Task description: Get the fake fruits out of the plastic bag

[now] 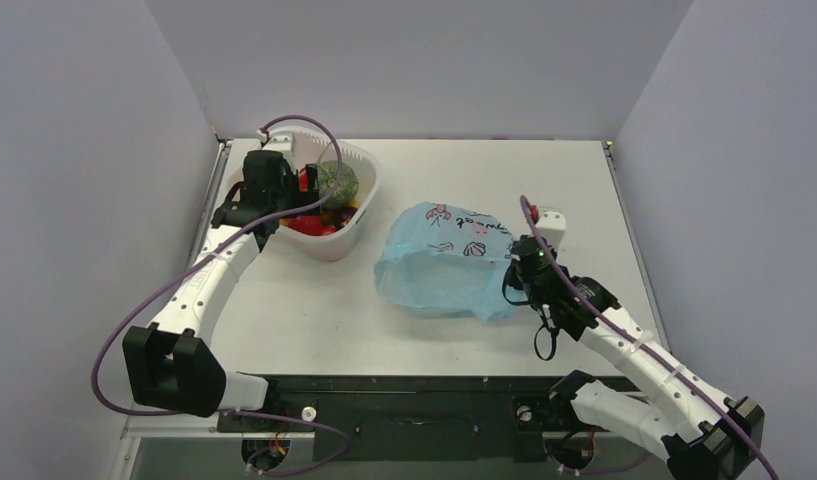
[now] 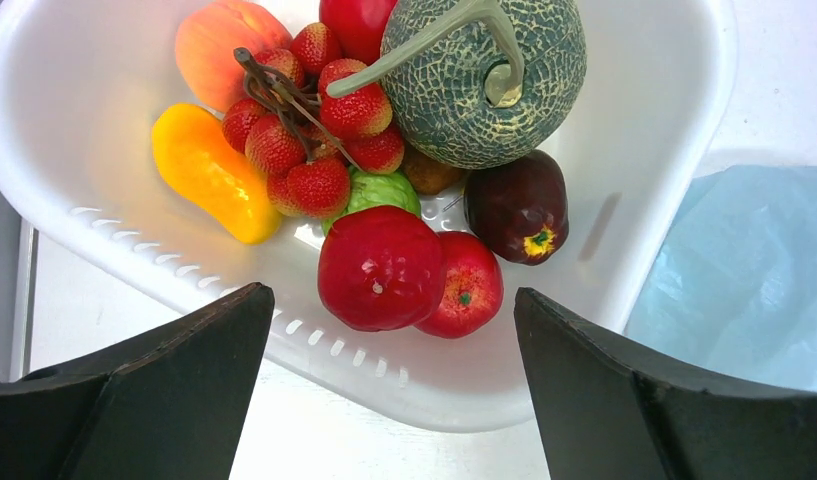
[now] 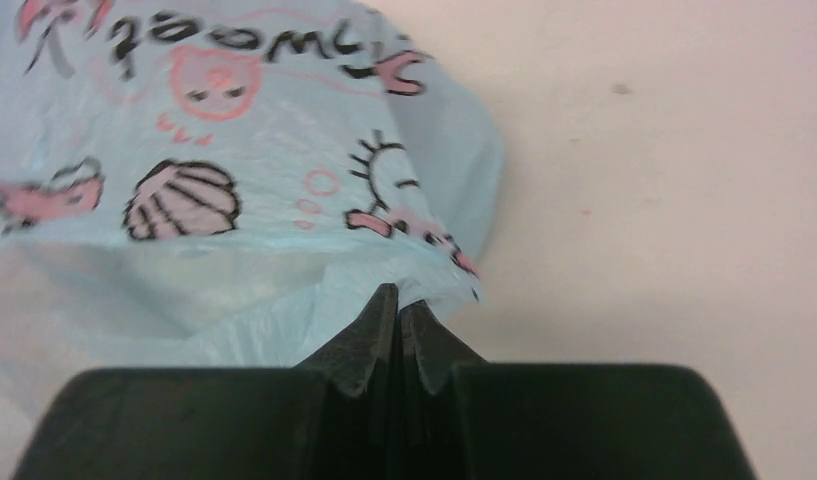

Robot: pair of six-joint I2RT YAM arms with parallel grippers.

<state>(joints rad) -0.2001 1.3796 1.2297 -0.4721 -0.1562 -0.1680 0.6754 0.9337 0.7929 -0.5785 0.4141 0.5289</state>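
White table [image 1: 304, 315] between tub [image 1: 346, 240] and bag [image 1: 434, 272]

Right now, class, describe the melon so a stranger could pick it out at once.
Look at the white tub at the far left of the table. The melon lies among the fruits piled inside. It is the biggest piece, the only one with grey-green netted skin and a curved stalk.

A white table [image 1: 304, 320] carries a white rigid plastic tub [image 1: 341, 243] on its far left part, and a crinkled light-blue plastic bag [image 1: 439, 265] with pink cartoon prints hangs from the right gripper, near the tub but not touching it
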